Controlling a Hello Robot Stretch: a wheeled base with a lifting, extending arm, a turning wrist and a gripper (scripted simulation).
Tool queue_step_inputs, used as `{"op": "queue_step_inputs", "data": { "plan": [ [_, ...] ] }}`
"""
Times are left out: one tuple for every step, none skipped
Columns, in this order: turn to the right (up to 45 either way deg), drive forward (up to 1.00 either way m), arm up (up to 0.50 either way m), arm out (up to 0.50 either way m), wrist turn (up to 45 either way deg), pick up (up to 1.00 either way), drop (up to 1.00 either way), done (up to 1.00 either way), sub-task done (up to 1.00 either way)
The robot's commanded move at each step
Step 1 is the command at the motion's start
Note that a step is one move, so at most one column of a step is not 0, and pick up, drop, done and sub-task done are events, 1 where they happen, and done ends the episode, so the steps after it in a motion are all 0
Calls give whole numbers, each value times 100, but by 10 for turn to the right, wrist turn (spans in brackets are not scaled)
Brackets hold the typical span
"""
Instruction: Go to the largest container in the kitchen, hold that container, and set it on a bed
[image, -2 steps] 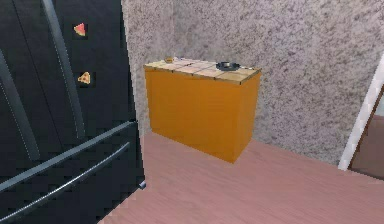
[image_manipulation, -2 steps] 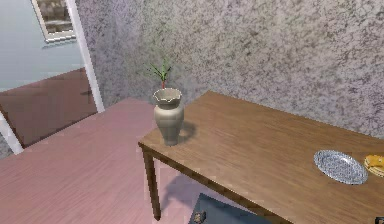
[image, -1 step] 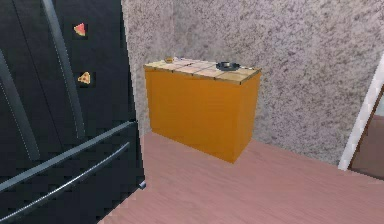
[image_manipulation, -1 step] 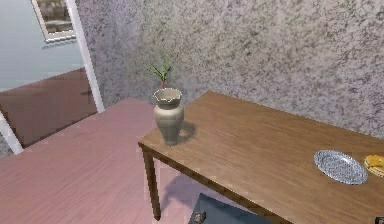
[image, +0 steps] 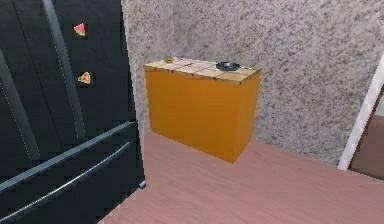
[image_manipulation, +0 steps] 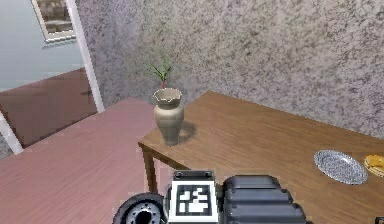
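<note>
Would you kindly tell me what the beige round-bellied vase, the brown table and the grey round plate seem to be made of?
Beige round-bellied vase: likely glazed ceramic, smooth with a soft sheen.
Brown table: wood, matte, with faint grain streaks.
Grey round plate: perhaps metal or glazed ceramic; pale, lightly glossy rim.

My forward camera looks ahead and slightly down from close beside the black fridge toward an orange cabinet farther off, my arm side camera looks down closely over a wooden tabletop, and both seemingly share the white door frame.
</note>
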Motion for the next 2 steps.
{"op": "queue_step_inputs", "data": {
  "plan": [
    [0, 0, 0, 48, 0, 0, 0, 0, 0],
    [0, 0, 0, 0, 450, 0, 0, 0, 0]
  ]
}}
